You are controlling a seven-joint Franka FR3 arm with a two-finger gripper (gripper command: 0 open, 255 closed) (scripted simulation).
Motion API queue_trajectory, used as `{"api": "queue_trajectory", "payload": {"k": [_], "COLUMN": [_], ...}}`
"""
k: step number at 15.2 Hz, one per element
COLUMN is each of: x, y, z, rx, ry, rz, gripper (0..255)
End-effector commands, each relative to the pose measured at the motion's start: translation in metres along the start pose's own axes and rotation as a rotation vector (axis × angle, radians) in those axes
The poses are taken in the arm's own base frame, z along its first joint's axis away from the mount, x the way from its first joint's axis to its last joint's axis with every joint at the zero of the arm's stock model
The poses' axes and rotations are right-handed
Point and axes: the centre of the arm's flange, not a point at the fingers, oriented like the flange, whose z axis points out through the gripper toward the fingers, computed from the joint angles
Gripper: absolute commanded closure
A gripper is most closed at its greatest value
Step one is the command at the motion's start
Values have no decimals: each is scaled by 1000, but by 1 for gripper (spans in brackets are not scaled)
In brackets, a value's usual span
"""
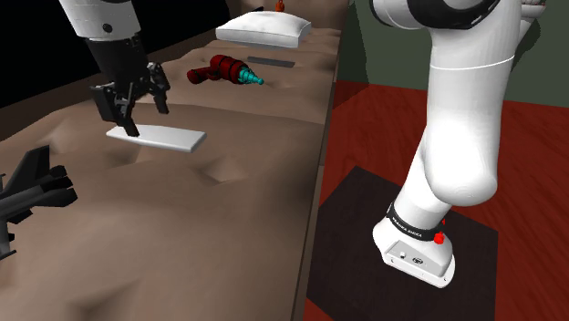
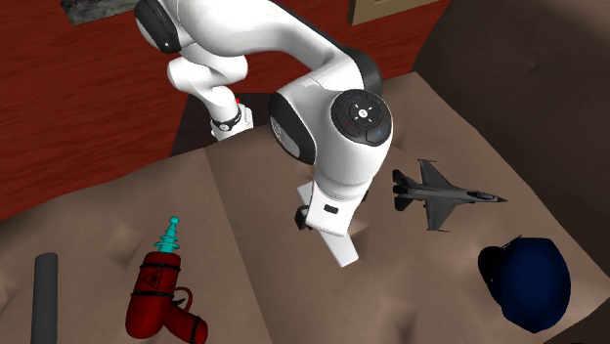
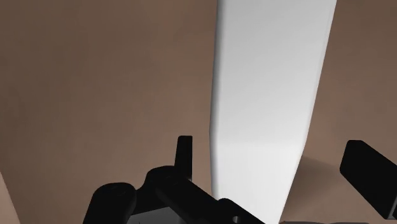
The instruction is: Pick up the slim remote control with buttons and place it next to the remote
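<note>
A slim white remote (image 1: 156, 138) lies flat on the brown cushioned surface (image 1: 228, 191); it is drawn plain, with no buttons to be seen. My black gripper (image 1: 135, 119) hangs open just over its end at the shoulder view's left. In the wrist view the white remote (image 3: 273, 83) runs between the fingers (image 3: 184, 156), with a gap on each side of it. From the second exterior view the arm covers most of the white remote (image 2: 341, 246). A dark flat remote (image 1: 271, 62) lies farther back, beside the pillow, and the dark remote (image 2: 44, 293) appears again near the toy drill.
A red toy drill with a teal tip (image 1: 224, 73) lies between the two remotes. A white pillow (image 1: 264, 28) sits at the back. A grey toy jet (image 1: 32, 187) lies near the shoulder view's left edge, and a dark blue cap (image 2: 524, 279) beyond it. The surface's edge (image 1: 319, 173) drops to the red floor.
</note>
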Motion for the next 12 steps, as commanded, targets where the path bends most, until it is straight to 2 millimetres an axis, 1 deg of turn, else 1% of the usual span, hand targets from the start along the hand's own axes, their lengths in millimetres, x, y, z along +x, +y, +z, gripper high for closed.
{"api": "queue_trajectory", "payload": {"k": [1,5,12], "x": [2,2,2], "y": [-1,-1,-1], "z": [10,29,29], "rx": [0,0,0], "ry": [0,0,0], "rz": [-1,-1,-1], "gripper": [0,0,0]}}
